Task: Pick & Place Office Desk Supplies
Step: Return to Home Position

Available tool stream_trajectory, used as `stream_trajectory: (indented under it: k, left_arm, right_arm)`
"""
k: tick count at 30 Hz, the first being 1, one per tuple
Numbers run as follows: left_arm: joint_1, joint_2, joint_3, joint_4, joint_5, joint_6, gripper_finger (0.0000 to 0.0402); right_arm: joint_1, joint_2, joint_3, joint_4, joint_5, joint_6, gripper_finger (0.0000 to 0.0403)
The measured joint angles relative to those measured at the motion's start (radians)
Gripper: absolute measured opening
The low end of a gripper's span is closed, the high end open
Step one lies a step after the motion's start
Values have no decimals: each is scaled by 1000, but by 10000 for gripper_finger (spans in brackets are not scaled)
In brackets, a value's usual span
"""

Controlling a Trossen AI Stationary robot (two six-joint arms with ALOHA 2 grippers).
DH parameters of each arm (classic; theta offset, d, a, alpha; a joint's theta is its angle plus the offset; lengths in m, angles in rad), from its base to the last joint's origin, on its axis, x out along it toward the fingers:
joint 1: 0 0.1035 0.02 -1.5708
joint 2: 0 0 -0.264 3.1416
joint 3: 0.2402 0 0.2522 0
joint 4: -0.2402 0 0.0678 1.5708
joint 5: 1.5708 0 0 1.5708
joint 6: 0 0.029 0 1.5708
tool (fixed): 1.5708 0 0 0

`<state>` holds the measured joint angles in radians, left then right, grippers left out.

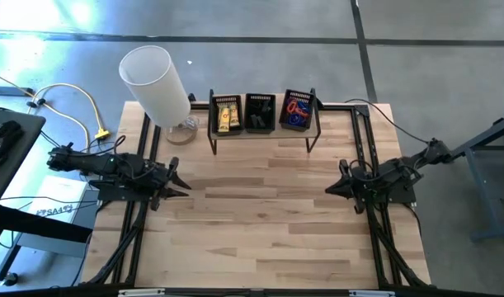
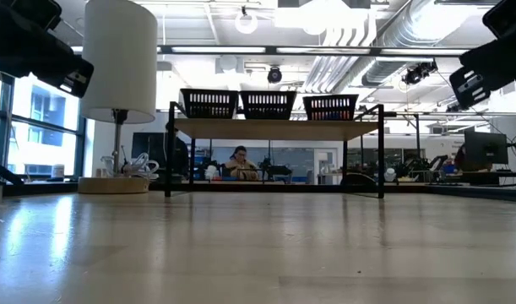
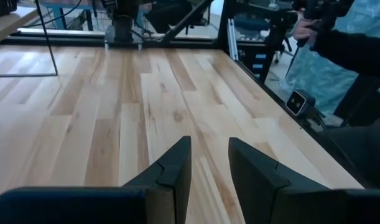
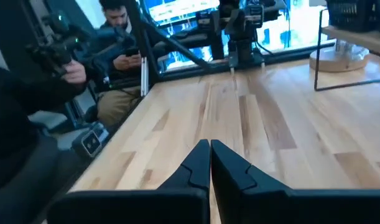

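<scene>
High view looks down on a wooden surface [image 1: 260, 231] with a black-framed shelf [image 1: 243, 134] at its far edge and three black bins standing side by side on top. The left bin [image 1: 227, 97] holds yellow packets [image 1: 227, 117], the middle bin [image 1: 261, 96] holds dark pieces [image 1: 261, 115] too small to tell apart, and the right bin [image 1: 299, 93] holds a tangle of red, blue and purple loop-shaped bands [image 1: 298, 111]. A white lamp [image 1: 157, 78] stands just beside the shelf's left end.

Both arms sit well apart from the shelf, at the side edges of the surface. The left claw [image 1: 181, 181] points inward from the left and the right claw [image 1: 330, 190] from the right. In the left wrist view the left claw [image 3: 209, 146] is released, with a clear gap between its fingers and only bare wood ahead of it. In the right wrist view the right claw [image 4: 209, 143] is clenched, tips almost touching, with nothing between them.

From the low view the mesh walls hide nearly all the contents of the bins; only a hint of colour shows through the right one. Both arms are cut off at the top corners there, but both claws' tips can be seen.

Beyond the surface, the right wrist view shows a seated person [image 4: 118, 37] looking at a phone.
</scene>
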<state>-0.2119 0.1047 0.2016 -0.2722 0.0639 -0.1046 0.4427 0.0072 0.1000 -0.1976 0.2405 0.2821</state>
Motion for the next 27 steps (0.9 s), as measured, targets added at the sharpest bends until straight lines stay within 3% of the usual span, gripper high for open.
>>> stream_trajectory:
  k: [6,18,27]
  left_arm:
    - [0,5,-1,-8,0,1,101]
    - [0,6,-2,-47,9,-24,101]
    - [0,6,-3,-57,10,-66,101]
  right_arm:
    - [-1,-1,-25,122,-5,-133,2]
    - [0,-1,-88,246,-153,-257,2]
    - [0,1,-91,253,-41,-258,2]
